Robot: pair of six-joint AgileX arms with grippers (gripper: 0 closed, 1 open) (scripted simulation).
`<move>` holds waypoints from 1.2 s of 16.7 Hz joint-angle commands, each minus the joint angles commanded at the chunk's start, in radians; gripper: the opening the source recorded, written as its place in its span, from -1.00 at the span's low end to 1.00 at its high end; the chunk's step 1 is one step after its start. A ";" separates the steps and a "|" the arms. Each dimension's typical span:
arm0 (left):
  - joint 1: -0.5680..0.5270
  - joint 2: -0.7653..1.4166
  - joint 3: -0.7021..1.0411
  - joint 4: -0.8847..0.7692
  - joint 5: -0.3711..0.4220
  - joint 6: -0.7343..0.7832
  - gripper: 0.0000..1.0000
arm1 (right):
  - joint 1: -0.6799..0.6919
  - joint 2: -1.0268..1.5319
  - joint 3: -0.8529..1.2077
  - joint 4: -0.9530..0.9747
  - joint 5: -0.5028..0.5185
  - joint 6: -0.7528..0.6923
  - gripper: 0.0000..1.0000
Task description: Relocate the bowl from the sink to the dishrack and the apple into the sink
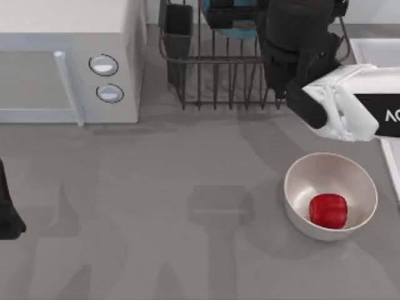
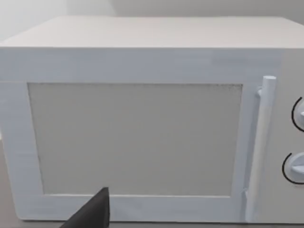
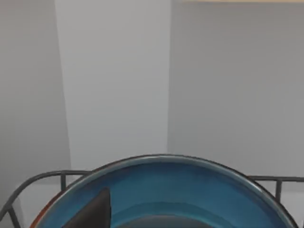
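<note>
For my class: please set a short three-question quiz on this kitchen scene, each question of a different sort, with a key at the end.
1. True or false: the apple lies in the sink.
2. Multiple choice: the right arm's gripper is over which thing? A. the microwave B. the dishrack C. the white bowl
3. Fill in: the teal-blue bowl sits inside the ____.

Key
1. False: it lies in the white bowl on the table.
2. B: the arm reaches over the dishrack, and the wrist view looks onto the teal-blue bowl within its bars.
3. dishrack
</note>
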 joint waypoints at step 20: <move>0.000 0.000 0.000 0.000 0.000 0.000 1.00 | -0.561 -1.862 -1.214 -0.646 -0.587 -0.007 1.00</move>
